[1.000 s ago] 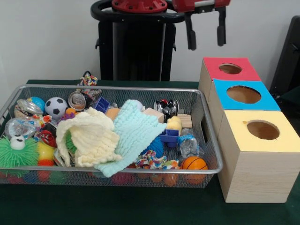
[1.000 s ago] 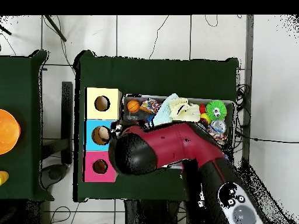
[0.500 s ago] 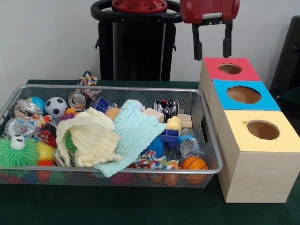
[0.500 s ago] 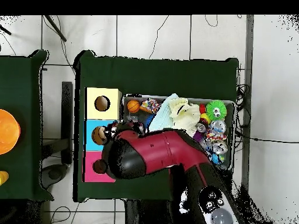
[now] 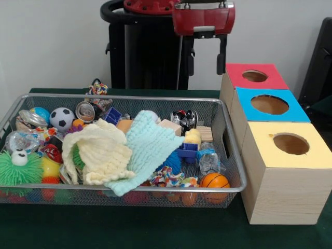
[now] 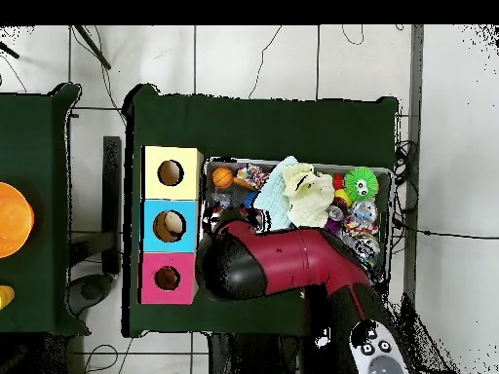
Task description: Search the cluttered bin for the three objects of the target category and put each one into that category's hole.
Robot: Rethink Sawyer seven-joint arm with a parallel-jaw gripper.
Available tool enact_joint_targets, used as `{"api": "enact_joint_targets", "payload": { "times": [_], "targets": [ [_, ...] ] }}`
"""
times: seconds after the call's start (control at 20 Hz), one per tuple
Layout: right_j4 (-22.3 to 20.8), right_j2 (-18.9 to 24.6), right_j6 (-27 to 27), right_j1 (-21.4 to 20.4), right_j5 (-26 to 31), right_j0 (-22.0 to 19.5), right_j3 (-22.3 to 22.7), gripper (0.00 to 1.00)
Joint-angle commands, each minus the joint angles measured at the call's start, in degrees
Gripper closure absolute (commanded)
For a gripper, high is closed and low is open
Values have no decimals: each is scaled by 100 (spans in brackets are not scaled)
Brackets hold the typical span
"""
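Front view: claw [image 5: 206,53] hung at 12 o'clock above the far right end of the wire bin [image 5: 228,136]. Its two black fingers [image 5: 222,54] stood apart with nothing between them, so it was open and empty. It sat clear of the bin's contents and left of the red box [image 5: 253,77].

Three wooden boxes stood in a row at 3 o'clock, just beside the bin: red farthest, blue box [image 5: 268,105] in the middle, yellow box [image 5: 290,144] nearest. Each had a round hole in its top.

The bin was full. A cream knitted cloth [image 5: 101,153] and a pale teal knitted cloth [image 5: 148,148] lay overlapping across the middle. A small basketball [image 5: 215,180] rested at 5 o'clock in the bin's near right corner. A green spiky ball [image 5: 19,167] sat at 9 o'clock, a soccer ball [image 5: 61,118] at 10 o'clock, with a crushed can [image 5: 85,111] just beside it. A wooden block [image 5: 170,126] lay near the far wall.

Target category could not be told from the pictures.

Overhead view: the red arm [image 6: 283,263] covered much of the bin; basketball [image 6: 223,177] showed near the yellow box [image 6: 171,172]. Green table [image 6: 263,122] carried everything.
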Motion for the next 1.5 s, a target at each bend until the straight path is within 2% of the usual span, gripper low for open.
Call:
{"api": "enact_joint_targets", "payload": {
  "times": [0.05,0.25,0.9,1.3,1.5],
  "targets": [
    [-252,-622,745,293,-438,141,91,0],
    [-191,-669,749,359,-582,198,136,0],
    [-82,-1581,986,1113,-1804,1000,-213,0],
    [97,-1914,864,1495,-2303,1256,-389,0],
    [61,-1899,757,1608,-2444,1186,-444,0]
  ]
}}
